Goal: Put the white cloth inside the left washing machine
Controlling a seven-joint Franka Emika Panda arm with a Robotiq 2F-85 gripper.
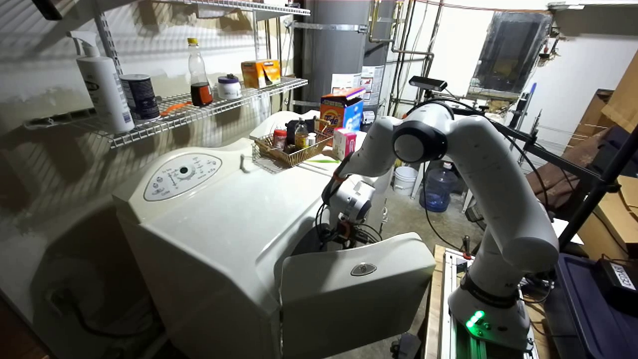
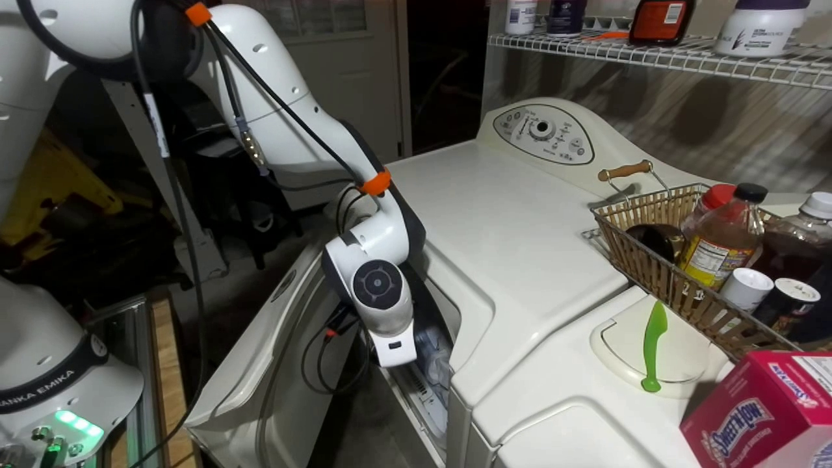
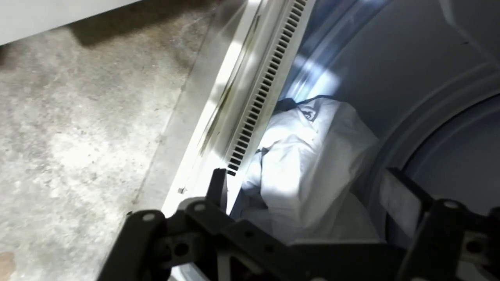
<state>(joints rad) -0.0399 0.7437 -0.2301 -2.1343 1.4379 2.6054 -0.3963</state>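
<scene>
The white machine (image 1: 239, 199) has its front door open; it also shows in an exterior view (image 2: 494, 214). The white cloth (image 3: 289, 168) lies crumpled inside the drum, against the inner side of the slotted opening edge. Part of it also shows pale and creased through the opening in an exterior view (image 2: 434, 357). My gripper (image 3: 308, 179) is open and empty, pointing into the drum. In the wrist view its fingers stand apart on either side of the cloth, one near the slotted edge and one over the drum. The door and arm largely hide the fingers in both exterior views.
The open door (image 1: 356, 294) stands beside the wrist and shows in an exterior view (image 2: 260, 364). The slotted opening edge (image 3: 265, 86) borders the drum (image 3: 383, 78). A basket with bottles (image 2: 676, 273), a green utensil (image 2: 654, 344) and a pink box (image 2: 747, 416) rest atop the machines.
</scene>
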